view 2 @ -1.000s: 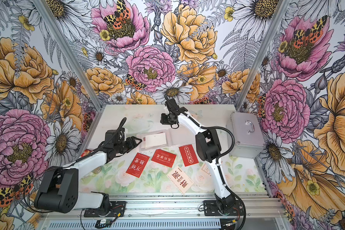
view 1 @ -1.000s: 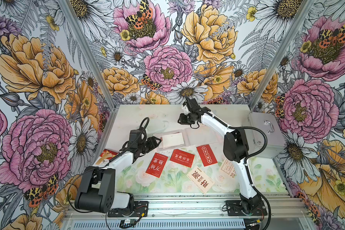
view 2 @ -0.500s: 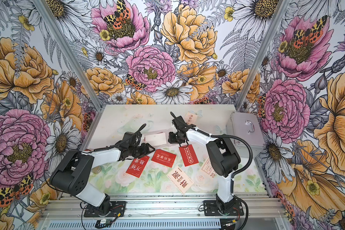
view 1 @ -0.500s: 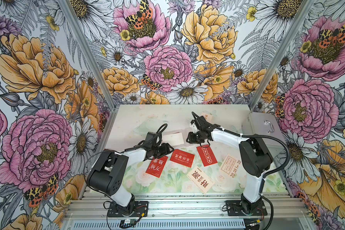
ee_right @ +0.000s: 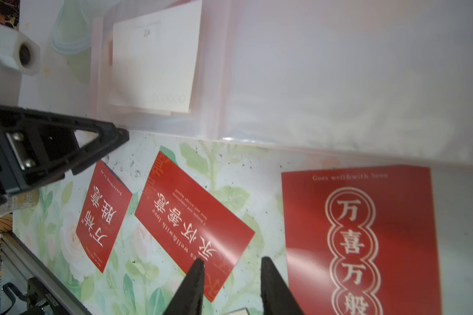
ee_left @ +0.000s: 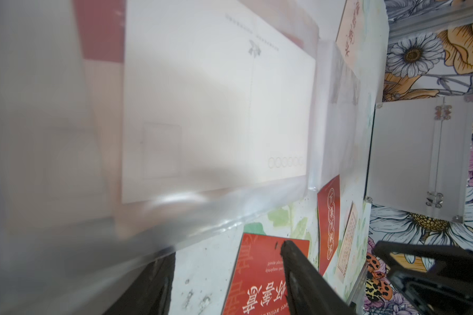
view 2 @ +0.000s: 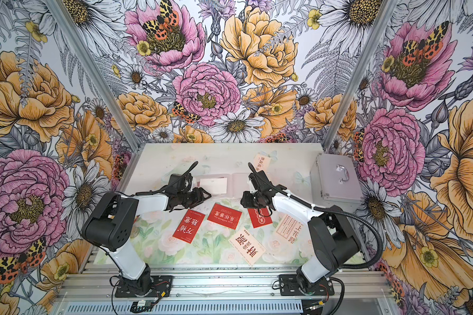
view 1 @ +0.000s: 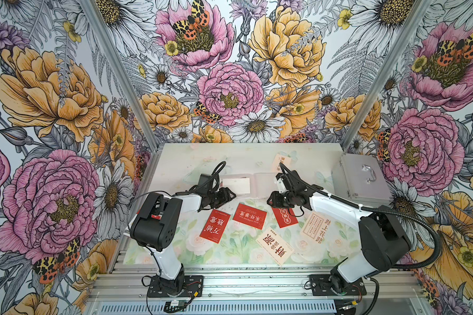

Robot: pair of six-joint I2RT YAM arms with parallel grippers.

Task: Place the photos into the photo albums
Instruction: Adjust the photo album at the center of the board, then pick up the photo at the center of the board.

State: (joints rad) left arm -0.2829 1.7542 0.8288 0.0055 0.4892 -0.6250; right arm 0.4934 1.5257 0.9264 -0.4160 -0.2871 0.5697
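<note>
The photo album [view 1: 265, 186] lies open at the middle back, with a cream photo [view 1: 236, 186] in its left clear sleeve. Three red photos [view 1: 215, 226] [view 1: 250, 216] [view 1: 286, 219] and two cream ones [view 1: 275, 249] [view 1: 316, 226] lie in front of it. Another cream photo [view 1: 280, 161] lies behind it. My left gripper [view 1: 230, 195] is open at the album's front left edge; in the left wrist view the clear sleeve [ee_left: 202, 218] overlaps one finger [ee_left: 153, 278]. My right gripper [ee_right: 232, 264] is open and empty, low over the corner of the middle red photo [ee_right: 191, 218].
A silver metal case [view 1: 358, 180] with a handle stands at the right edge of the table. The floral mat [view 1: 230, 251] covers the table top. Aluminium rails [view 1: 243, 275] and both arm bases run along the front. Patterned walls close in three sides.
The left gripper swung right, to the album's front left edge. The right gripper came forward from the back of the table to the red photos, uncovering a cream photo at the back.
</note>
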